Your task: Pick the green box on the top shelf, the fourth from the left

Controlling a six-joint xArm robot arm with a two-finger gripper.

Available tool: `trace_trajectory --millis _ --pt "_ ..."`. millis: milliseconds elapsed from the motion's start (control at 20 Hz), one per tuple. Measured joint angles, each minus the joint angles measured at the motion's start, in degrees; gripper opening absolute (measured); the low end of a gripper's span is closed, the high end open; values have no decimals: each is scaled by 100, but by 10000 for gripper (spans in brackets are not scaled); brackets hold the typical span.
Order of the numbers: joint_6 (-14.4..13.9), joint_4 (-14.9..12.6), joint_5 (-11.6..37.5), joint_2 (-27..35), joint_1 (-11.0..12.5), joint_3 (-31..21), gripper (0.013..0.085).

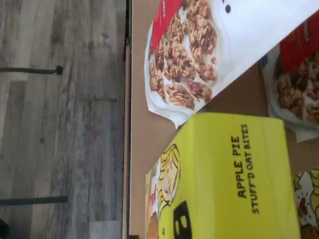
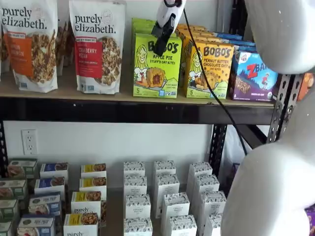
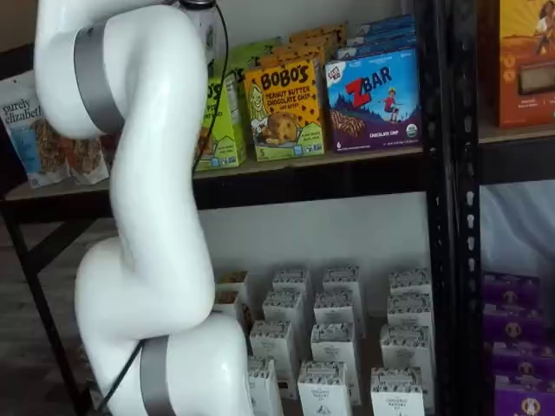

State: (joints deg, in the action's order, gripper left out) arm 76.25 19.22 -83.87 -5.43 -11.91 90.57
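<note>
Lime-green upright carton reading Apple Pie Stuff'd Oat Bites (image 2: 156, 65) stands on the tan wooden top shelf with black front rail (image 2: 123, 109), between a cranberry pecan granola pouch (image 2: 97, 45) and a yellow-orange peanut butter box (image 2: 209, 70). My pincer (image 2: 163, 30) (white body, black fingers) hangs before its upper edge, spread wide, holding nothing.

This looks like a mock shop aisle set up as a robot test space. The top shelf (image 2: 123, 98), a tan board on black perforated uprights, carries retail snack goods facing front: granola bags (image 2: 96, 46), the green box (image 2: 156, 66) and a Zbar carton (image 3: 375, 100). Below that shelf stand ranks of small white boxes (image 2: 167, 196), and a white robot arm (image 3: 147, 217) stands before it.
</note>
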Motion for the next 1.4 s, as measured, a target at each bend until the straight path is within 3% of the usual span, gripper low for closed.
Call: trace_trajectory --millis 900,1100,1400 --pt "-37 -243 144 48 -78 -59 850" --pt "-39 -276 141 56 -87 -73 730" --pt "-44 -303 126 60 -96 -81 610"
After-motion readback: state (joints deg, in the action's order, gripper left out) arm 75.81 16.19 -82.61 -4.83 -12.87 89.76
